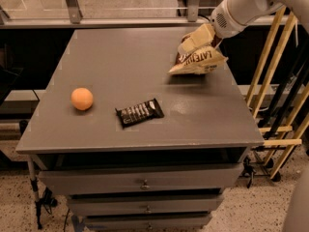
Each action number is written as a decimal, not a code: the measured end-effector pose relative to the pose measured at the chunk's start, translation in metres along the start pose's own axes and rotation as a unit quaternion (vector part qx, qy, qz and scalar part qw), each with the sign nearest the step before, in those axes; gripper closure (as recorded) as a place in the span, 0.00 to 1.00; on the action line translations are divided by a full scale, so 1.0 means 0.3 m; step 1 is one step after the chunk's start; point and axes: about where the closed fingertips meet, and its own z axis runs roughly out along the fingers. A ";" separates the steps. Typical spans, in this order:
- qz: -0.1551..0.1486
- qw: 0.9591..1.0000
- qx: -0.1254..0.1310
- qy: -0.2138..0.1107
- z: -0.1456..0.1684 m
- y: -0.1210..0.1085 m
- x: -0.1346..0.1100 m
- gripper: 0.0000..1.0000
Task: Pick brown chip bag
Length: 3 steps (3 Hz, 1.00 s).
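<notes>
The brown chip bag (199,62) is at the table's far right, crinkled, with a dark brown top, a cream lower part and dark brown lettering. My gripper (195,42) comes down from the upper right on a white arm (236,11). Its cream fingers (192,39) are open over the bag's upper edge. The bag is tilted, its lower left corner at the tabletop, with a shadow under it. The bag's top is partly hidden by the fingers.
A black candy bar wrapper (139,113) lies near the table's middle front. An orange (82,98) sits at the left. The grey table (120,57) has drawers below. Wooden slats (270,71) and dark poles stand close to its right edge.
</notes>
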 end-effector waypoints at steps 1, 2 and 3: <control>0.024 1.000 -0.009 0.002 0.048 -0.021 0.034 0.00; 0.038 0.999 -0.022 -0.002 0.079 -0.029 0.058 0.20; 0.041 0.999 -0.030 -0.006 0.093 -0.028 0.065 0.43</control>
